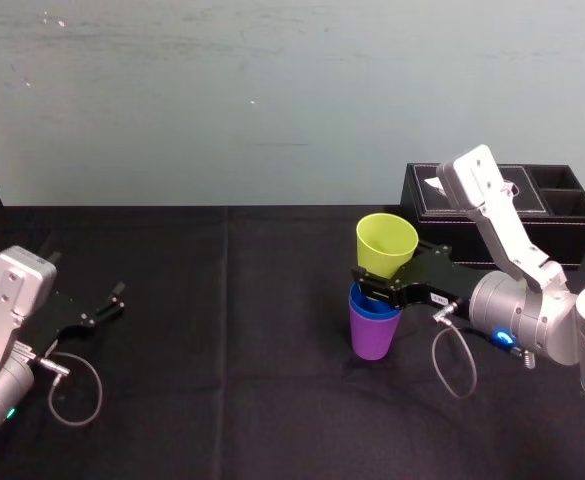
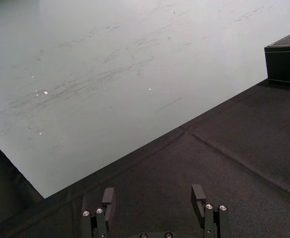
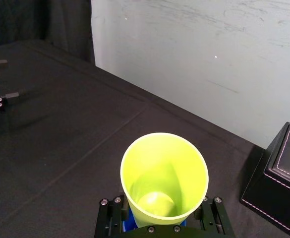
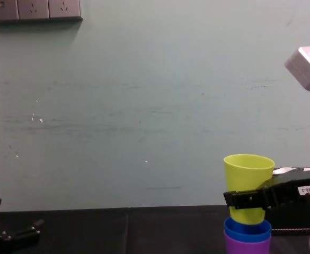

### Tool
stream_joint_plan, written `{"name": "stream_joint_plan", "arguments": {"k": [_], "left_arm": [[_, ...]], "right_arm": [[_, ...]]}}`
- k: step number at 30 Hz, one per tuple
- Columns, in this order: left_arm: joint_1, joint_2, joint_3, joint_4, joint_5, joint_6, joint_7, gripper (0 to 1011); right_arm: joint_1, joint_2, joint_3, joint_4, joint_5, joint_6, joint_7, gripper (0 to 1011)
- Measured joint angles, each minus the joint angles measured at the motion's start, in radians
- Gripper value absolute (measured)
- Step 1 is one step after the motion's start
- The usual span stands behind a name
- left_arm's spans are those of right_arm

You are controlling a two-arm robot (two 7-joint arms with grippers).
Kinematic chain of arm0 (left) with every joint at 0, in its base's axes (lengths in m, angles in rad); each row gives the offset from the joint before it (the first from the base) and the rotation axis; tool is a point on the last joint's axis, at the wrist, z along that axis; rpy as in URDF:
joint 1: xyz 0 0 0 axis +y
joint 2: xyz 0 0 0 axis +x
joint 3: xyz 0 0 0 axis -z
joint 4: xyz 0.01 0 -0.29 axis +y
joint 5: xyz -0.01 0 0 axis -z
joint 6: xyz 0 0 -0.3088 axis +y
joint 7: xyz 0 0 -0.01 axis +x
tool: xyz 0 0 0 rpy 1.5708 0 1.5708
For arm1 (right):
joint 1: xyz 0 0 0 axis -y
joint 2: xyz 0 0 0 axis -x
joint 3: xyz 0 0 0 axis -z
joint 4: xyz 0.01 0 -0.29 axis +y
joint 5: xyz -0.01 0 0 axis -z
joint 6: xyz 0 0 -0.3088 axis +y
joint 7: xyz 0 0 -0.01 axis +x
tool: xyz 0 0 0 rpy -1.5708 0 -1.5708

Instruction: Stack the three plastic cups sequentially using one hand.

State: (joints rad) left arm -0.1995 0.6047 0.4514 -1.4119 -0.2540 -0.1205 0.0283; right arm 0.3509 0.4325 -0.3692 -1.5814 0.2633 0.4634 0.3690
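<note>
Around yellow-green cup (image 1: 386,243), right gripper (image 1: 382,282), level

1. The yellow-green cup (image 1: 386,245), blue cup (image 1: 372,308) and purple cup (image 1: 373,338) are smooth plastic with a soft sheen. Light glows through the yellow-green one's wall.
2. The tablecloth (image 1: 222,340) is matt black cloth with a raised seam and faint creases.
3. The tissue box (image 1: 427,225) looks like black leather, edged with pale stitching.
4. The right gripper (image 1: 375,282) and left gripper (image 2: 153,194) are matt black with bright metal screw heads.
5. The right arm's housing (image 1: 502,225) is pale grey with a satin finish.
6. The wall (image 1: 272,100) is matt paint, scuffed and streaked.
</note>
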Motion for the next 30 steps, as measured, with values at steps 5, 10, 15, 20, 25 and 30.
{"name": "stream_joint_plan", "arguments": {"k": [5, 10, 15, 20, 25, 30], "left_arm": [[0.0, 0.0, 0.0, 0.0, 0.0, 0.0, 0.0, 1000], [0.0, 0.0, 0.0, 0.0, 0.0, 0.0, 0.0, 1000], [0.0, 0.0, 0.0, 0.0, 0.0, 0.0, 0.0, 1000], [0.0, 0.0, 0.0, 0.0, 0.0, 0.0, 0.0, 1000], [0.0, 0.0, 0.0, 0.0, 0.0, 0.0, 0.0, 1000], [0.0, 0.0, 0.0, 0.0, 0.0, 0.0, 0.0, 1000]], "right_arm": [[0.003, -0.002, -0.005, 0.007, -0.004, 0.003, 0.001, 705], [0.007, -0.003, -0.009, 0.013, -0.007, 0.006, 0.003, 705], [0.012, -0.006, -0.014, 0.021, -0.012, 0.01, 0.007, 705], [0.016, -0.008, -0.018, 0.032, -0.017, 0.013, 0.008, 705], [0.021, -0.013, -0.02, 0.045, -0.02, 0.015, 0.009, 705], [0.024, -0.017, -0.022, 0.055, -0.023, 0.016, 0.011, 705]]}}
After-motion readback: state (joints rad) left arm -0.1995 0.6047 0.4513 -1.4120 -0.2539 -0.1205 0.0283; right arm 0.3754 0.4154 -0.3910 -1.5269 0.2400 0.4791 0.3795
